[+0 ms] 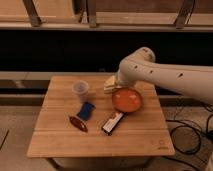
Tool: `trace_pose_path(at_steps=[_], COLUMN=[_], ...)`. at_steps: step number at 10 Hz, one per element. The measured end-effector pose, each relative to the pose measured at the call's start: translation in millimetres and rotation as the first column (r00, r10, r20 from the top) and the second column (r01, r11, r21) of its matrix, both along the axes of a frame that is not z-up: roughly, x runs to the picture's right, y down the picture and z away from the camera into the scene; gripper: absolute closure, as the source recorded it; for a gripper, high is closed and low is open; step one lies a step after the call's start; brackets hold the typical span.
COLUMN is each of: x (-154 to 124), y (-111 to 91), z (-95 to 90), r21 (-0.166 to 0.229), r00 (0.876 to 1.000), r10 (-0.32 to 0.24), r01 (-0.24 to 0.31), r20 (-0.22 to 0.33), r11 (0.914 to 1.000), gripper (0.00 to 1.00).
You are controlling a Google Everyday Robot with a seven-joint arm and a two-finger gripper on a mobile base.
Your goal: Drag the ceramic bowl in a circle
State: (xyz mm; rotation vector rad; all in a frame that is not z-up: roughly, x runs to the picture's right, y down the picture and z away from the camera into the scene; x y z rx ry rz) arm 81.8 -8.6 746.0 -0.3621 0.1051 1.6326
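The ceramic bowl (126, 100), wide, shallow and glossy orange, sits on the wooden table (140, 142) right of centre, towards the back. My white arm reaches in from the right and bends down to the bowl's back-left rim. The gripper (112, 86) shows there only as a pale tip, mostly hidden under the arm's last link. It appears open, and I cannot see whether it touches the bowl.
A small translucent cup (81, 90) stands at the back left. In front of it lie a blue item (86, 110), a dark reddish packet (78, 123) and a black-and-white bar (113, 122) just off the bowl's front-left. Cables (187, 135) trail on the floor at the right.
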Motion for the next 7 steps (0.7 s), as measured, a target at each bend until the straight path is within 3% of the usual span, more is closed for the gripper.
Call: trace_pose_path(at_steps=[5, 7], x=[12, 8], y=[31, 41], z=[56.2, 88.4], r21=[-0.120, -0.190], r00=[0.997, 0.998], r10=[0.046, 0.028], r01=[-0.039, -0.016], r20=[0.058, 0.063], r11=[0.9920, 0.9816], gripper=[0.20, 0.20])
